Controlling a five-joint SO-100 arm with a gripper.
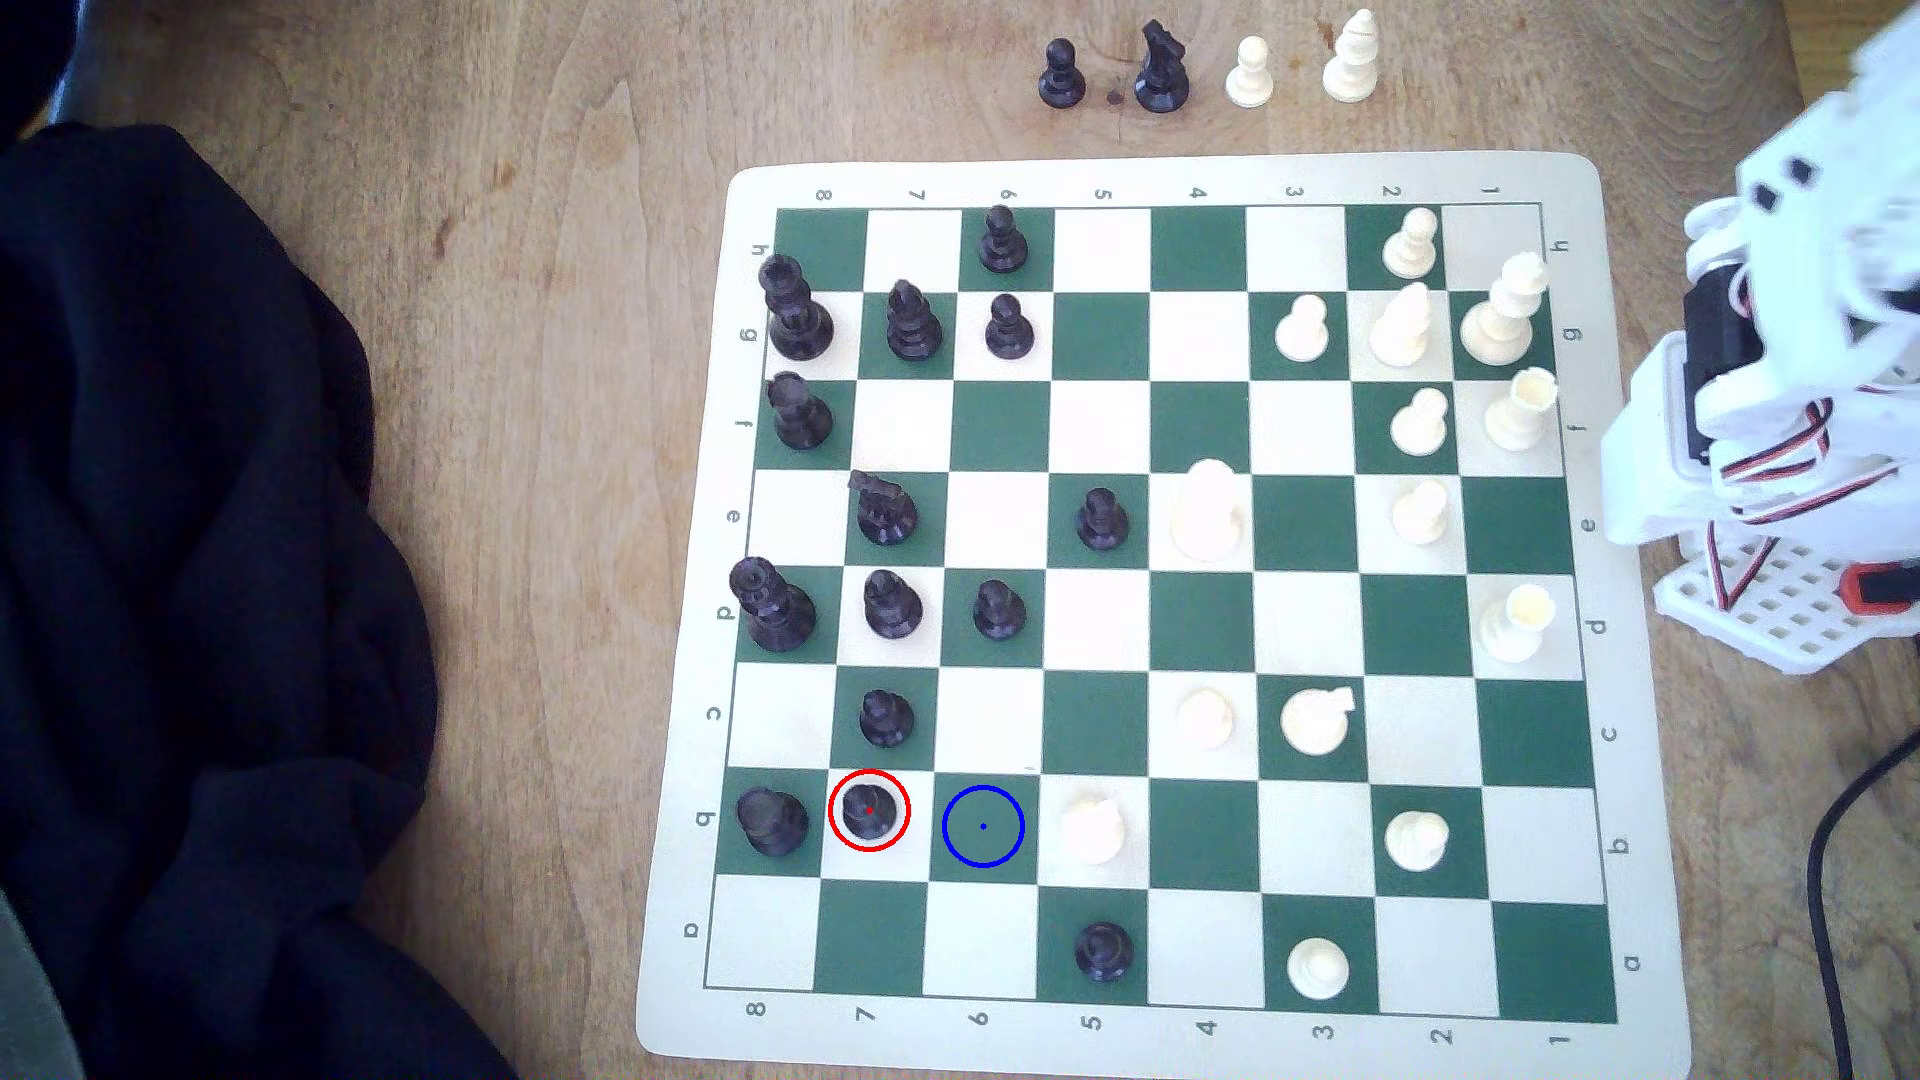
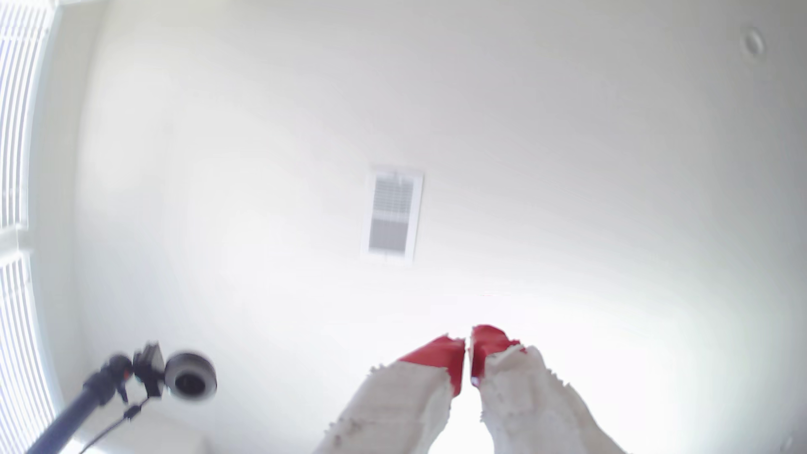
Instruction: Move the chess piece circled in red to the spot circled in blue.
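The chess piece [image 1: 869, 809] is a small black pawn inside a red ring, on a white square near the board's lower left corner in the exterior view. Just to its right lies the spot [image 1: 983, 827], a dark green square with a blue ring and centre dot, and nothing stands on it. My white arm [image 1: 1787, 415] is folded up off the board's right edge, far from both. In the wrist view my gripper [image 2: 466, 342] points up at the ceiling, its red-tipped fingers [image 2: 441, 353] nearly touching with nothing between them.
A black rook [image 1: 771, 820] stands left of the pawn and a white piece [image 1: 1093, 828] right of the spot. Another black pawn [image 1: 886, 717] is one square behind. Captured pieces [image 1: 1164, 73] line the table above the board. Dark cloth [image 1: 187, 582] covers the left. A camera on a pole [image 2: 187, 377] hangs overhead.
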